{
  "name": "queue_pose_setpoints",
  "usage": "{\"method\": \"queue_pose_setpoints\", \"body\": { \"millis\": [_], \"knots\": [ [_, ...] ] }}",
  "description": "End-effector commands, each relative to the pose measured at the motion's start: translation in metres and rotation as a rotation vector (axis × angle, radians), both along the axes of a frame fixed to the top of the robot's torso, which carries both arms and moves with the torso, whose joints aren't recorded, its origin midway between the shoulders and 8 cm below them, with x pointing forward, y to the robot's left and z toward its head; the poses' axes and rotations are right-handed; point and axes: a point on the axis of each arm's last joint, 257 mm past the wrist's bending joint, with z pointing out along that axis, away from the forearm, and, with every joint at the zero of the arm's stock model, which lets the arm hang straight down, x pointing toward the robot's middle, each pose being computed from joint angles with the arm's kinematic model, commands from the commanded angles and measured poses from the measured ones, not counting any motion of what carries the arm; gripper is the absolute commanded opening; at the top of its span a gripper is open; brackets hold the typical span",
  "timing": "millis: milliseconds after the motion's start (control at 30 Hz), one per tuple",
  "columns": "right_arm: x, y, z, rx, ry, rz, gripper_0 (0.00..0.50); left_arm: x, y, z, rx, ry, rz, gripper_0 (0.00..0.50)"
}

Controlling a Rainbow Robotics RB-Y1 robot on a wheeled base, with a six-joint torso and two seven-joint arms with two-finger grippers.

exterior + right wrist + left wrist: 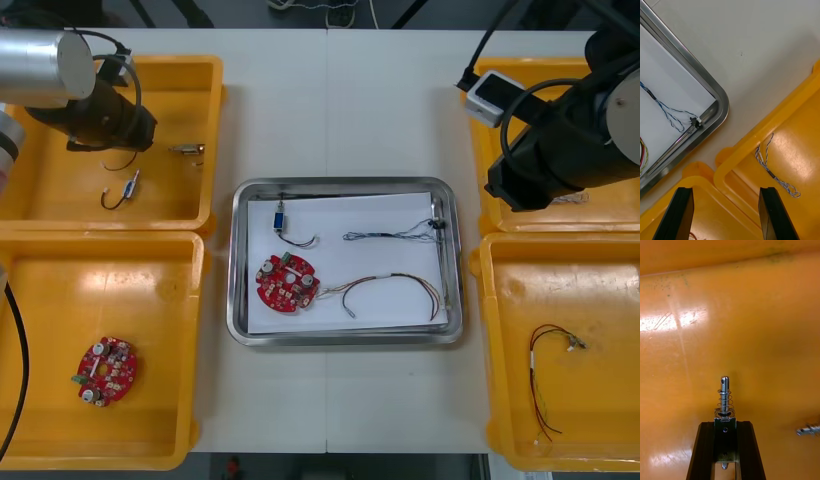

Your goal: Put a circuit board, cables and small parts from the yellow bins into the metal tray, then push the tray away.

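Light table (330, 110), shiny white-lined metal tray (344, 339) at its centre. Left gripper (725, 424) over yellow plastic bin (50, 195) at far-left corner, pinched narrow on small spring-wound metal part (725, 395) — shallow hold, could twist free in transit. Right gripper (726, 191) spread wide, moving over far-right yellow bin (797, 150).

Light table (763, 56) ahead of the right gripper (726, 189), tiny dark speck (741, 54) on it, possibly a stain, faint tabletop seam (327, 110) well to that gripper's left, dark floor (250, 12) farther off
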Motion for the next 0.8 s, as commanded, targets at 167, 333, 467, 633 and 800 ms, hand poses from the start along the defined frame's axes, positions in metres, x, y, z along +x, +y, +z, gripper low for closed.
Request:
{"method": "queue_pose_setpoints", "body": {
  "millis": [167,333,467,633,800],
  "knots": [
    [-0.020,-0.069,0.015,0.122,-0.033,-0.222,0.500,-0.019,0.007,0.061,0.074,-0.013,-0.071,0.000],
    [-0.034,-0.099,0.013,0.127,-0.049,-0.293,0.500,-0.032,-0.010,0.075,0.060,0.004,-0.046,0.000],
    [-0.049,-0.122,0.008,0.137,-0.053,-0.351,0.500,-0.046,-0.030,0.085,0.047,0.025,-0.031,0.000],
    [-0.066,-0.148,0.001,0.159,-0.051,-0.429,0.500,-0.065,-0.054,0.091,0.038,0.049,-0.021,0.000],
    [-0.081,-0.173,-0.009,0.178,-0.034,-0.517,0.500,-0.086,-0.085,0.096,0.032,0.039,-0.004,0.000]
  ]
}}
